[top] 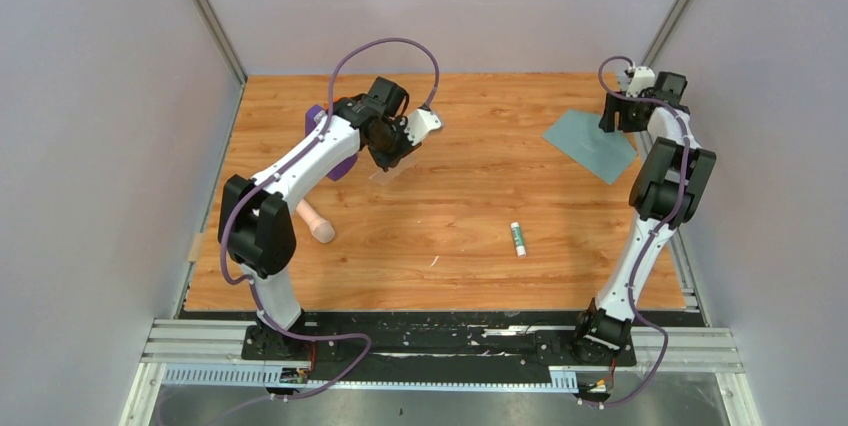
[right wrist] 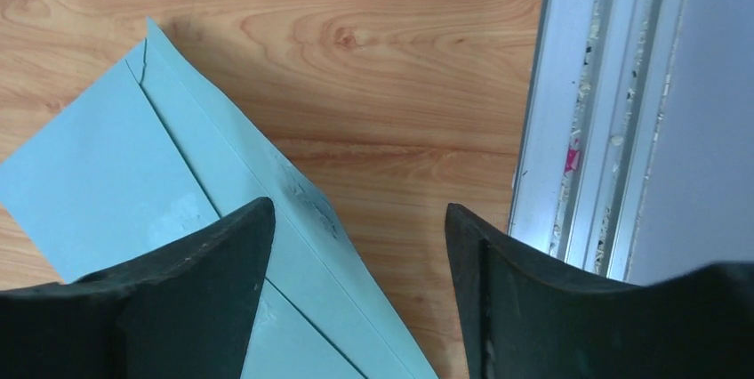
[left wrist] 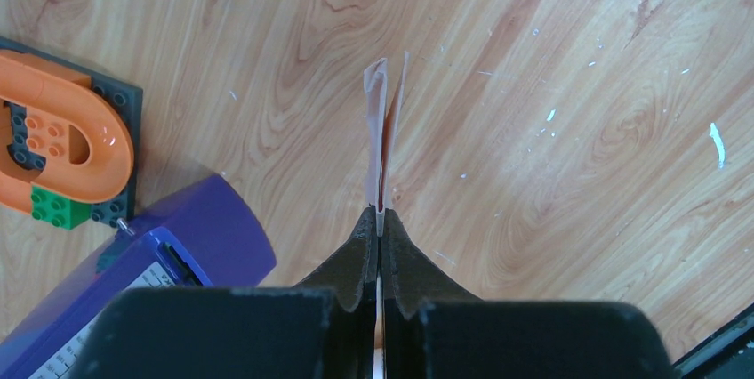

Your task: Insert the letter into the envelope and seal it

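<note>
My left gripper (top: 398, 156) is shut on the letter (top: 393, 175), a thin pale sheet held above the table's left-centre. In the left wrist view the letter (left wrist: 379, 130) is edge-on and sticks out past the closed fingertips of the gripper (left wrist: 381, 212). The grey-teal envelope (top: 590, 144) lies flat at the far right of the table. My right gripper (top: 622, 122) hovers open over its right edge. In the right wrist view the envelope (right wrist: 116, 183) lies under the left finger, and the gripper (right wrist: 356, 210) is empty, with wood showing between the jaws.
A glue stick (top: 518, 239) lies right of centre. A pinkish cylinder (top: 316, 223) lies near the left arm. A purple device (left wrist: 178, 254) and an orange toy-brick piece (left wrist: 62, 143) sit at the far left. An aluminium rail (right wrist: 578, 130) borders the table's right edge.
</note>
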{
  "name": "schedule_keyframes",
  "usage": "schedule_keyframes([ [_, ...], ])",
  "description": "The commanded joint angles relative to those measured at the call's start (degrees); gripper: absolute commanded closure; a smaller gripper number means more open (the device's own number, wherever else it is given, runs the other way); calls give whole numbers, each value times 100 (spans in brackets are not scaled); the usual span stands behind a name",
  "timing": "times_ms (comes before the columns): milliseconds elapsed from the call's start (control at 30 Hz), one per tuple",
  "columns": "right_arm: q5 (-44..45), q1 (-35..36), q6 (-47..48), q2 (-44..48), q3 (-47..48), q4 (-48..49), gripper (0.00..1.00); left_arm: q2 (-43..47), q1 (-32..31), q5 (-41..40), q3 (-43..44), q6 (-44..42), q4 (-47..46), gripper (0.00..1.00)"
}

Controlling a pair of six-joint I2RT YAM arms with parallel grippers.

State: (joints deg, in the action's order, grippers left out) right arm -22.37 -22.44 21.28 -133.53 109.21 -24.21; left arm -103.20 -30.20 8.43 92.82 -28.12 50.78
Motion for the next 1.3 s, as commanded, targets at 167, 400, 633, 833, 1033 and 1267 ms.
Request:
schedule_keyframes([
  [167, -160, -41, 193, -293, 434, -193, 66, -12, 5, 10, 198, -121, 110, 100],
  [400, -349, 89, 59, 636, 68, -251, 100, 115, 5, 63, 117, -112, 51, 100],
  [633, -212, 778, -618, 2211, -382, -245, 100, 759, 7, -52, -223, -127, -80, 100],
  [833, 33, 2374, -710, 3548, -1145, -215, 100, 1559, 15, -430, -588, -251, -112, 100],
  [1033, -573, 3868, -1395, 4233, -1791, -169, 100, 2239, 9, -594, -666, -401, 99, 100],
  [1267, -2711, 4316, -3571, 4288, -3203, 997, 100, 2731, 7, -418, -566, -466, 443, 100],
])
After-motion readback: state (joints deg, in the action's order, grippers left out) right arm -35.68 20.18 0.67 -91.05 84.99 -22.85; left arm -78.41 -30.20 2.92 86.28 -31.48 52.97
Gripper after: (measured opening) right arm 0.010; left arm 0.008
